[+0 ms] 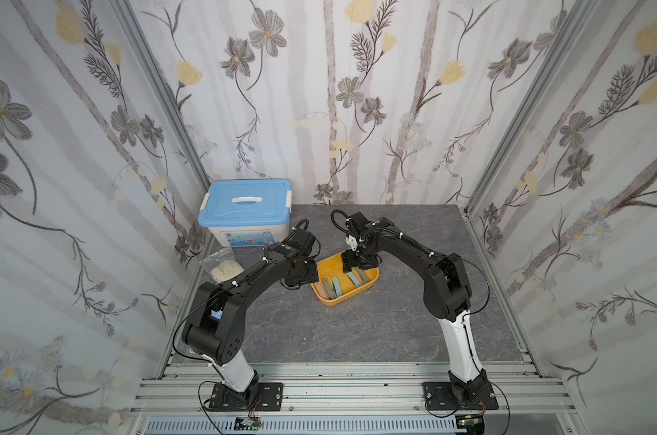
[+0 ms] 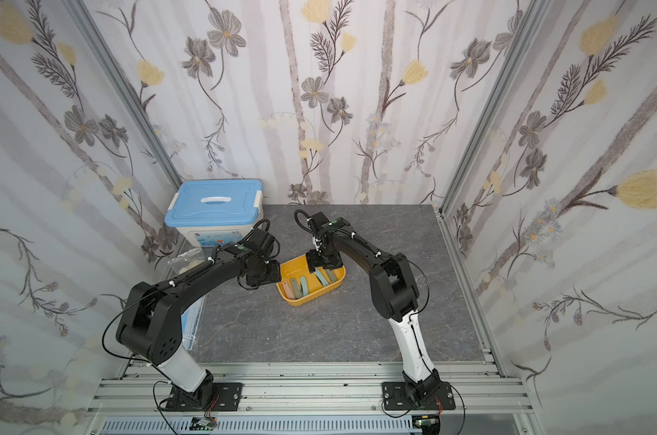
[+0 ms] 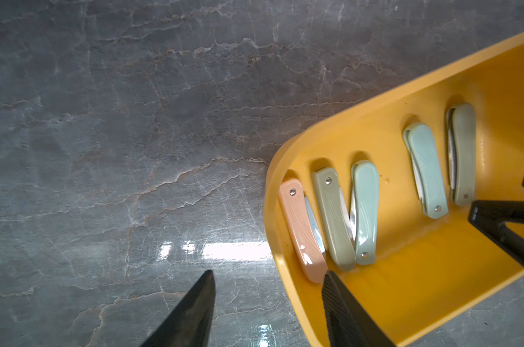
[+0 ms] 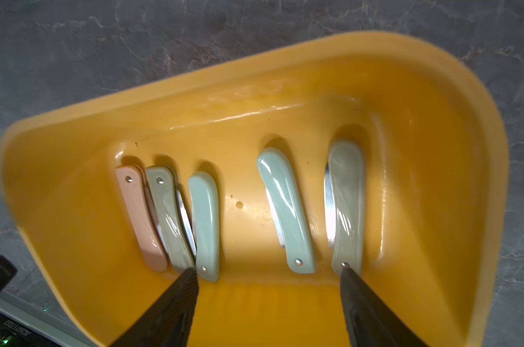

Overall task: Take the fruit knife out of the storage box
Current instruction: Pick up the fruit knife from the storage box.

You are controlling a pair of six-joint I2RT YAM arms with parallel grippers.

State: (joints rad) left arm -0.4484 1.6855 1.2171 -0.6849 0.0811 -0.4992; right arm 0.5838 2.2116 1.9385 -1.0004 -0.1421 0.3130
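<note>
The storage box (image 1: 327, 270) (image 2: 293, 269) is a shallow yellow tray at the middle of the table. Several folded fruit knives lie side by side in it: a pink one (image 3: 299, 228), an olive one (image 3: 332, 219), two mint ones (image 4: 206, 225) (image 4: 287, 210) and a grey-green one (image 4: 347, 207). My left gripper (image 3: 269, 272) is open and straddles the tray's end wall, one finger over the table, the other inside by the pink knife. My right gripper (image 4: 268, 269) hangs open over the tray, one mint knife lying between its fingers. Neither holds anything.
A white box with a blue lid (image 1: 246, 216) stands at the back left. A clear bag with pale contents (image 1: 225, 269) lies under the left arm. Patterned walls on aluminium posts close in three sides of the grey marble table (image 1: 357, 331).
</note>
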